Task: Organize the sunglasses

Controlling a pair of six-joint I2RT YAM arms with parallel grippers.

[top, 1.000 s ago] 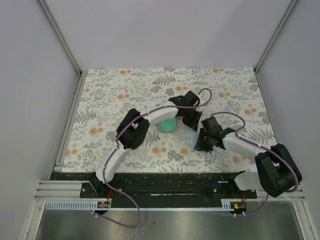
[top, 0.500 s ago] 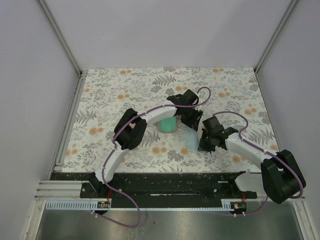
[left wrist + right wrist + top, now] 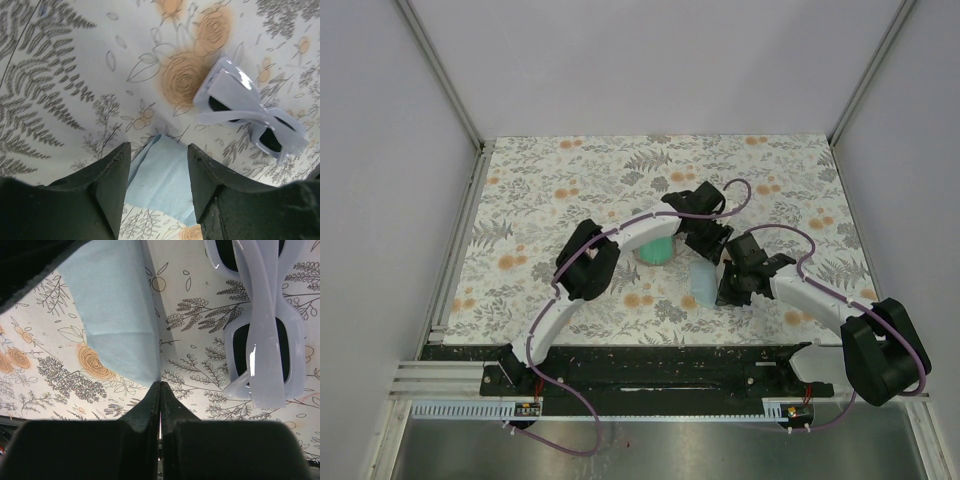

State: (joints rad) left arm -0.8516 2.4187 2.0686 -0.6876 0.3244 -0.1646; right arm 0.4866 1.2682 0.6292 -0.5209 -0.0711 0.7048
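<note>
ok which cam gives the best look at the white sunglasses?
Left wrist: the white sunglasses show whole there, folded, lying on the floral tablecloth near a light blue cloth. Right wrist is closer and sharp, but the picture's top edge crops one end. Top external: I can't make them out.

one pair of white-framed sunglasses (image 3: 250,115) (image 3: 260,330) with chunky glossy rims and dark lenses lies flat on the floral tablecloth (image 3: 75,75). its temples are folded in across the lenses. it sits near a light blue cloth (image 3: 160,175), not touching it.
</note>
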